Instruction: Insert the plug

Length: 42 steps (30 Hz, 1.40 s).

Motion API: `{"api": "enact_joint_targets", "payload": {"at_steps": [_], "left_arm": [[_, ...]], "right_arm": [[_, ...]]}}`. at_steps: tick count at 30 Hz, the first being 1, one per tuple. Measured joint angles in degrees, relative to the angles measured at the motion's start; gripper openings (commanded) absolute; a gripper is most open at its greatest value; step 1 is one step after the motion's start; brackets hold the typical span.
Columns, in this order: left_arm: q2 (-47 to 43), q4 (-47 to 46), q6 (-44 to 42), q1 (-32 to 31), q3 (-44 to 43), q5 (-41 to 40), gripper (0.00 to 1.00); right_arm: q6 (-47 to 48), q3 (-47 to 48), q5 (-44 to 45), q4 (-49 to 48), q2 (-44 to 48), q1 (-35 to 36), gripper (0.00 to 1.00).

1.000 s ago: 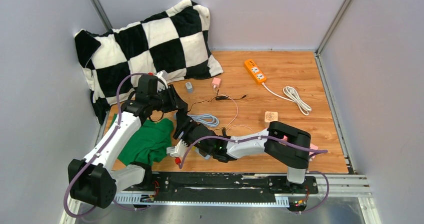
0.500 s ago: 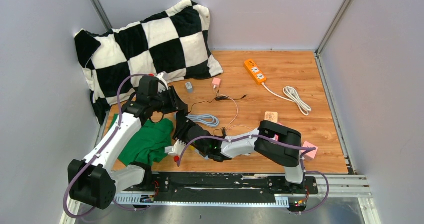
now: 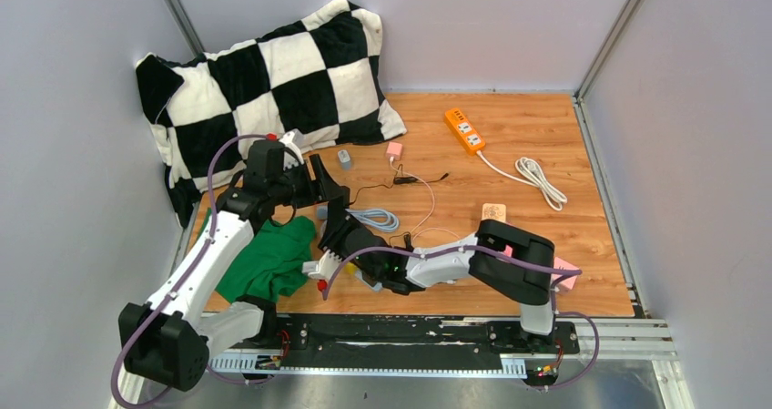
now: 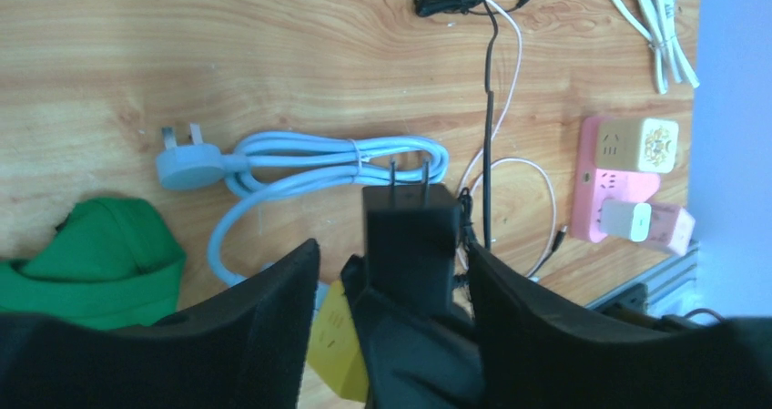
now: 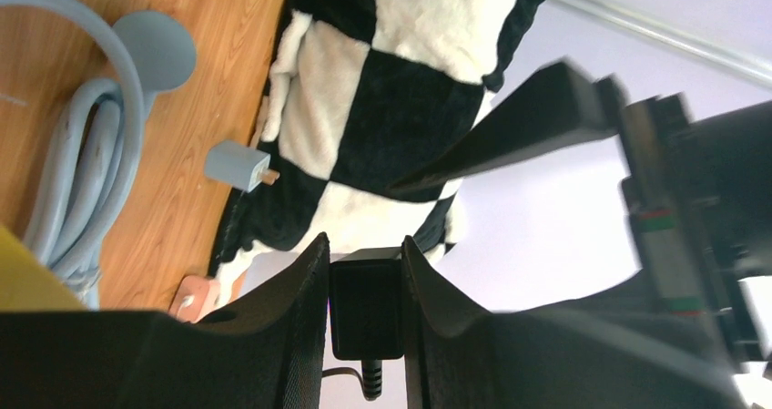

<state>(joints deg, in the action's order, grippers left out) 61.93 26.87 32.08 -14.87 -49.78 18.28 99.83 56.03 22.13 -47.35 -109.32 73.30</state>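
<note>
Notably, your plug (image 4: 411, 231) was a black block, its two prongs shown only by the left wrist view. Your right gripper (image 5: 364, 245) clenched it; your left gripper (image 4: 391, 247) stood released around it.

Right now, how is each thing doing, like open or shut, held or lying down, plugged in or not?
left gripper: open, fingers either side of the black plug.
right gripper: shut on the black plug.
black plug: held, prongs bare, not inserted.
blue cable: coiled, tied, unplugged.
orange power strip: lying flat, sockets look free.
grey charger: lying loose, unplugged.
green cloth: crumpled.
pillow: propped against the wall.
</note>
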Motion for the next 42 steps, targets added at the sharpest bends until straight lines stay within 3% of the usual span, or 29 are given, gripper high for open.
{"api": "enact_joint_targets", "payload": {"at_steps": [2, 3, 4, 5, 10, 21, 30, 42], "left_arm": [[-1.6, 0.0, -0.2, 0.0, 0.0, 0.1, 0.75], [-2.6, -0.1, -0.2, 0.0, 0.0, 0.1, 0.83], [-3.4, -0.1, -0.2, 0.0, 0.0, 0.1, 0.97], [-4.5, -0.3, -0.3, 0.0, 0.0, -0.1, 0.99], [-7.5, -1.6, -1.0, 0.0, -0.1, -3.1, 1.0], [-12.7, -2.2, -3.5, 4.7, 0.1, -14.6, 1.0], [-17.6, -1.7, -7.1, 6.4, 2.8, -21.1, 1.0], [-27.9, -0.6, -13.6, 6.5, 10.8, -22.2, 1.0]], "right_arm": [[-2.2, -0.6, 0.7, 1.4, 1.5, 0.0, 0.0], [-4.0, -0.9, 0.9, 2.9, 2.8, 0.0, 0.0], [-6.2, -1.0, 1.1, 4.7, 4.7, 0.1, 0.0], [-7.3, -1.1, 1.1, 5.5, 5.6, 0.2, 0.0], [-19.7, -1.4, 1.2, 13.3, 14.0, 0.9, 0.0], [-65.9, -0.9, -9.9, 31.9, 32.4, 0.4, 0.0], [-95.7, 2.6, -23.1, 38.8, 31.0, -9.0, 0.0], [-113.1, 5.4, -23.1, 42.5, 25.4, -9.6, 0.0]]}}
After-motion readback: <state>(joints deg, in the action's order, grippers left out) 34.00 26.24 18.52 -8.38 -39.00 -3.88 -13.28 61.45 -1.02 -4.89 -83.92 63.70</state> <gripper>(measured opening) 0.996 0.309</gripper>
